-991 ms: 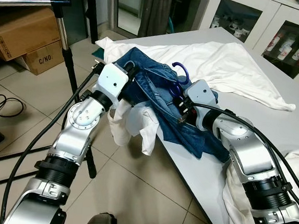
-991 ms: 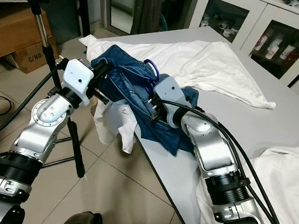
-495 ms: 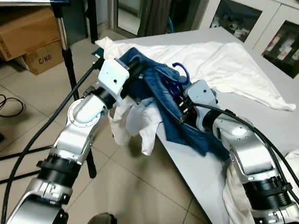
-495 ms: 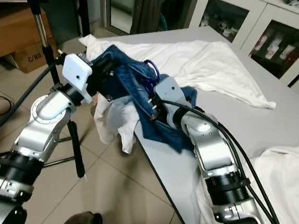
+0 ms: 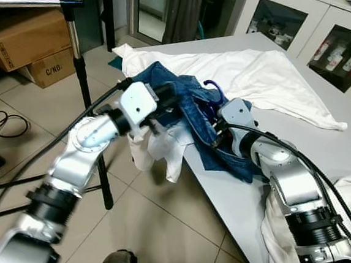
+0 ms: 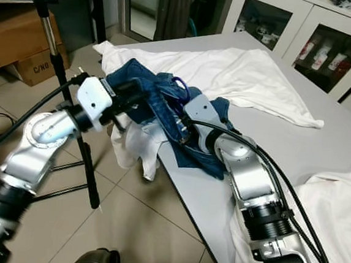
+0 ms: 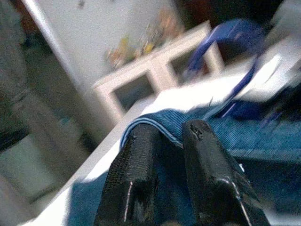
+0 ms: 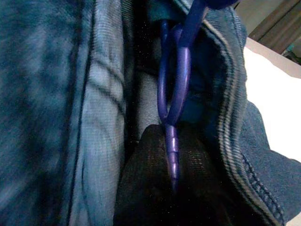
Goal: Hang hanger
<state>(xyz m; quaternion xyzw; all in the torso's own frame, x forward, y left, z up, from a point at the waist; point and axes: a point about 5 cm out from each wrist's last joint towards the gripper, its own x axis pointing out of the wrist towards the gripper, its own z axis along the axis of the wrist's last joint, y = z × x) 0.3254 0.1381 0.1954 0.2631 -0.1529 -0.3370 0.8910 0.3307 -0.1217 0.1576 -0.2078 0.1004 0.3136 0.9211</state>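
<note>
Over table edge [image 5: 231,198] — both arms outstretched

Purple hanger [image 5: 210,95] showing against dark blue denim jeans [image 5: 192,117], white cloth [image 5: 272,78] lying across pale grey counter [image 5: 321,150], brown boxes [image 5: 29,42] sitting behind

The jeans [image 5: 187,108] are blue denim cloth, rough and matt, with thick stitched seams. The hanger [image 8: 175,101] is purple plastic, smooth and a little glossy. The left gripper's fingers [image 7: 136,179] are black with a fine grainy texture. The table [image 5: 321,150] looks smooth and matt grey. White sheets [image 5: 260,74] are soft, wrinkled cloth.
</note>
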